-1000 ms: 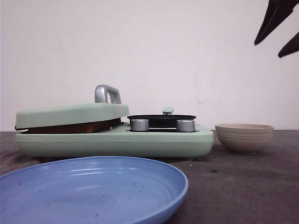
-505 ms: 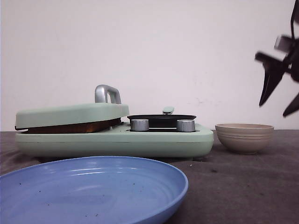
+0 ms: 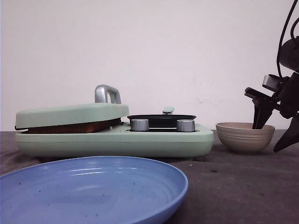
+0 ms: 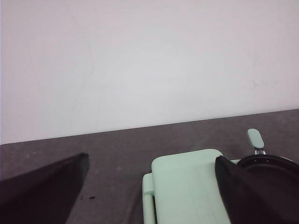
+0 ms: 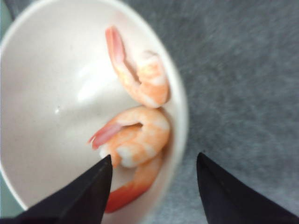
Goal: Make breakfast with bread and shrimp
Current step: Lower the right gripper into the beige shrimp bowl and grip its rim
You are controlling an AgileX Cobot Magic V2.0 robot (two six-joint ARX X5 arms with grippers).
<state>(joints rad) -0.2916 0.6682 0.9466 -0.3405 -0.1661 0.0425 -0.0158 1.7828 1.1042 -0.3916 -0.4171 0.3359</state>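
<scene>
Right wrist view: the right gripper (image 5: 154, 186) hangs spread wide, one finger inside the bowl (image 5: 56, 60), one outside its rim, gripping nothing. Shrimp (image 5: 135, 135) lie against the bowl's wall. Bread (image 3: 70, 127) sits under the grill lid (image 3: 70, 114). Left gripper (image 4: 149, 196) is spread, idle. Pan (image 3: 161, 118) and blue plate (image 3: 93, 186) look bare, so I'd say early going.

Plain white wall (image 3: 149, 46) behind, faint scuffs. Dark grey cloth-covered desk (image 3: 233, 186) below, meeting wall at straight horizon. Even, soft lighting.
</scene>
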